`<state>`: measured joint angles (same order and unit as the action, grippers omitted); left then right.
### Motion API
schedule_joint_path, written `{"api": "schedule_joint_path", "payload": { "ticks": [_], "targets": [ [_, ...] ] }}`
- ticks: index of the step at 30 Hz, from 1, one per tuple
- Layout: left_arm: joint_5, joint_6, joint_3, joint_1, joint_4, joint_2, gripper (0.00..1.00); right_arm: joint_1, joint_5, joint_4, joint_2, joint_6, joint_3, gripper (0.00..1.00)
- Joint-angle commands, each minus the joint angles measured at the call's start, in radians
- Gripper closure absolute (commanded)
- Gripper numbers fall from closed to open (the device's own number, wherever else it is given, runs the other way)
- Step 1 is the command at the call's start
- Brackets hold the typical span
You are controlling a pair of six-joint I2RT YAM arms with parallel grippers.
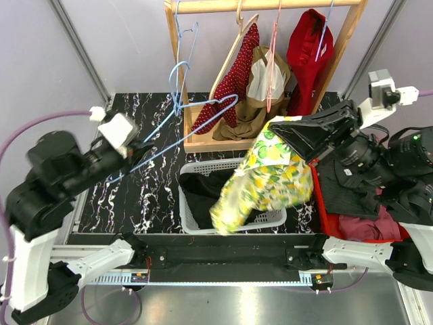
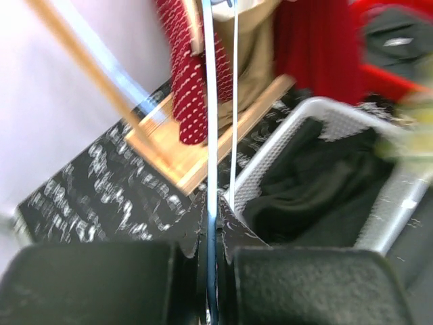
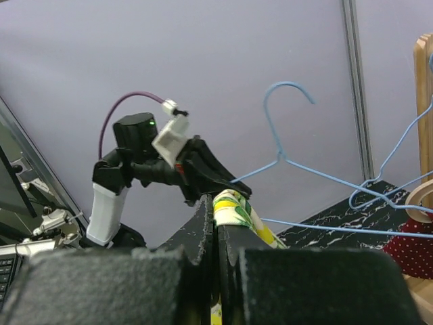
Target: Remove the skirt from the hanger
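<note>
Since my left gripper (image 2: 215,223) clamps the bare hanger (image 2: 208,135) and my right gripper (image 3: 216,217) pinches the skirt (image 1: 270,179), only release into the basket (image 1: 201,164) beneath remains.

Left arm (image 1: 57,172): I'm lifted off my base, elbow bent, forearm reaching up and to the right.
Left gripper (image 2: 211,237): my fingers are pressed together, pinching the thin hanger (image 2: 208,135) wire between the pads.
Right arm (image 1: 385,166): I come in from the right side, wrist turned to point left.
Right gripper (image 1: 276,126): my fingers are clamped tight on the skirt (image 1: 270,176) edge, held up high.
</note>
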<state>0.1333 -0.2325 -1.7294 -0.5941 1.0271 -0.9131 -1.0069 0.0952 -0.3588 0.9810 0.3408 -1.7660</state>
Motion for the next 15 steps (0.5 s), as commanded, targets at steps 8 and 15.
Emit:
{"api": "schedule_joint_path", "payload": {
  "ticks": [8,15],
  "targets": [
    [0.171,0.062,-0.193,0.033,-0.061,0.026,1.00,-0.002,-0.029,0.069,0.033,0.029,0.036,1.00],
    [-0.098,0.150,-0.168,0.034,-0.125,-0.072,1.00,0.001,-0.123,0.072,0.005,0.047,0.209,1.00]
  ]
}}
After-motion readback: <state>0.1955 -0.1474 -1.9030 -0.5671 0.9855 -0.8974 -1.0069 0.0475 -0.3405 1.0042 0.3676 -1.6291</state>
